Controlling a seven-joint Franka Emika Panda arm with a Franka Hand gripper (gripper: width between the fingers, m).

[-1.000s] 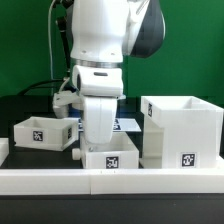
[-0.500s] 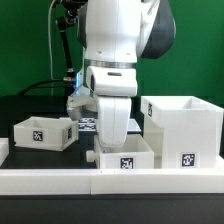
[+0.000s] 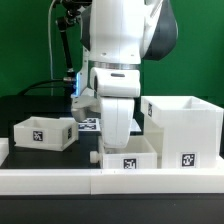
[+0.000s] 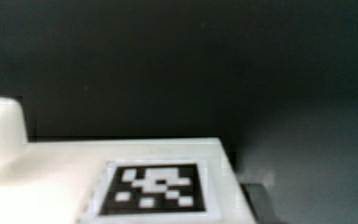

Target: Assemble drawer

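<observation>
The drawer's tall white casing point(image 3: 183, 130) stands at the exterior view's right, open side up, with a tag low on its front. One shallow tray point(image 3: 42, 132) rests at the left. The second tray point(image 3: 130, 157) is in the middle, right next to the casing, and my gripper point(image 3: 122, 140) reaches down onto it from above. The fingers are mostly hidden by the hand and the tray's wall, and they look shut on that wall. In the wrist view the tray's tagged white wall point(image 4: 158, 185) fills the space at the jaws, above the dark table.
The low white border rail point(image 3: 60, 182) runs along the front of the table, just ahead of the trays and the casing. The marker board point(image 3: 92, 123) lies behind the arm. Black cables hang at the back left against the green wall.
The arm has moved toward the exterior view's right, and the middle tray has gone with it, closing the gap to the casing. The left tray and the casing have not moved.
</observation>
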